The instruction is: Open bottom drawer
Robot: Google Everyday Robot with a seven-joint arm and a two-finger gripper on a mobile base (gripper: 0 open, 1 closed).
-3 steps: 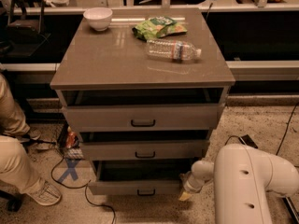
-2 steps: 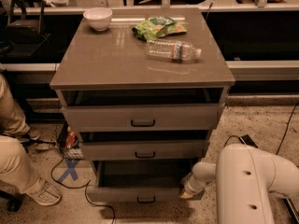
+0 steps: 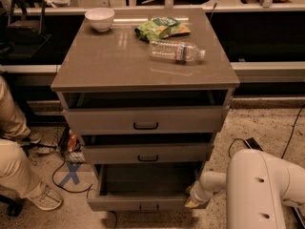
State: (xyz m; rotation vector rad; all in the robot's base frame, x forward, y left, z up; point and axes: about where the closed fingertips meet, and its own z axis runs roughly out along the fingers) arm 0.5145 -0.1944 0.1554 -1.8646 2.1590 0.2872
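Gripper [image 3: 193,200] sits low at the cabinet's [image 3: 143,66] front right corner, right against the right end of the bottom drawer [image 3: 119,204] (whether it is spread or squeezed together, I cannot tell). That drawer sticks out from the cabinet's foot, its long side running left to right. Its little black handle [image 3: 149,207] lies left of the gripper, near the drawer's middle. Pulling away from the cabinet should slide it out more.

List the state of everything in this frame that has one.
Bottom drawer, pulled well out, open.
Middle drawer, slightly open.
Top drawer, slightly open.
Water bottle, lying on its side.
Bowl, upright.
Snack bag, lying flat.
Tool, at the bottom drawer's right front corner.
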